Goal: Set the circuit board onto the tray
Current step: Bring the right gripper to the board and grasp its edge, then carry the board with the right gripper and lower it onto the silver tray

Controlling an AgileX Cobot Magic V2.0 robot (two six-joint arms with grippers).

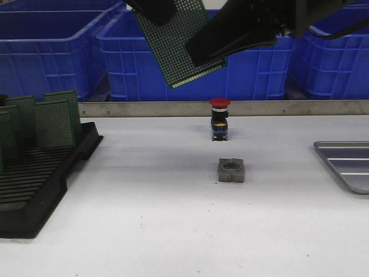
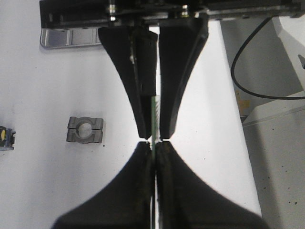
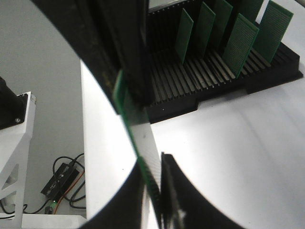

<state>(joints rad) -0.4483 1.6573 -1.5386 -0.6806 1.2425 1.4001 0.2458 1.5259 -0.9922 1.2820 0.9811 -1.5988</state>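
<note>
A green perforated circuit board (image 1: 173,46) hangs tilted, high above the middle of the table. My left gripper (image 1: 164,14) is shut on its upper edge; in the left wrist view (image 2: 155,144) the board (image 2: 154,114) shows edge-on between the fingers. My right gripper (image 1: 199,55) grips the board's lower right part, and its fingers close on the board (image 3: 143,133) in the right wrist view (image 3: 157,162). The silver ribbed tray (image 1: 346,164) lies at the table's right edge, well below and to the right of the board; it also shows in the left wrist view (image 2: 71,38).
A black slotted rack (image 1: 40,179) with several upright green boards (image 1: 55,124) stands at the left. A red-capped push button (image 1: 219,119) and a grey clamp block (image 1: 232,171) sit mid-table. Big blue crates (image 1: 173,75) line the back behind a metal rail.
</note>
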